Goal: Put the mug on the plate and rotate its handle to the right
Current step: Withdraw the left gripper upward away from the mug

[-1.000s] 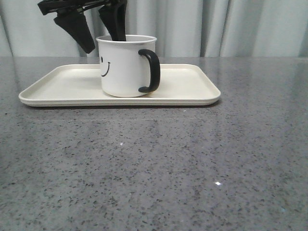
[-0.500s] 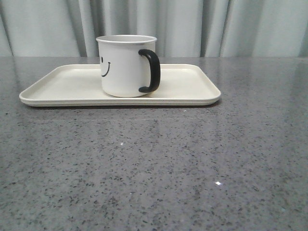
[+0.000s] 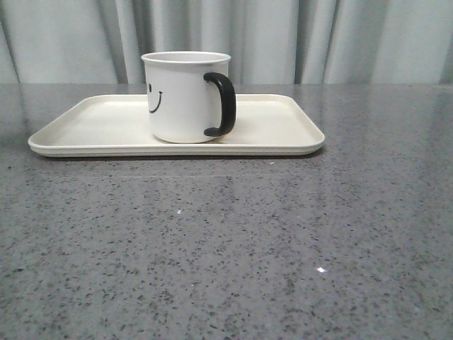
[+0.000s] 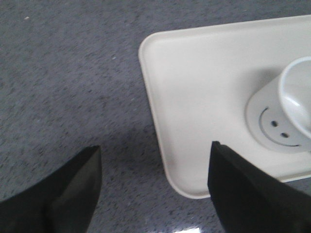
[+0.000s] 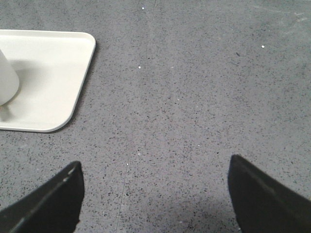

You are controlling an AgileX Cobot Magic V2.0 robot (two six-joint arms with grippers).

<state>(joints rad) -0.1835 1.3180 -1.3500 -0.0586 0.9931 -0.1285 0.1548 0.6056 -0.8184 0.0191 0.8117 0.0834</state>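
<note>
Left claw (image 4: 153, 189), its jaws spread and empty, has lifted clear of the smiley-face mug (image 3: 185, 97), which stands upright on the plate (image 3: 85, 127) with its handle (image 3: 222, 104) pointing right, so the task appears complete.

A white cylindrical mug (image 3: 180, 99) carries a black smiley face and a glossy black loop handle (image 3: 222, 104). The flat rectangular tray (image 3: 106, 127) is cream-white; the stone tabletop (image 3: 233, 241) is speckled grey.
</note>
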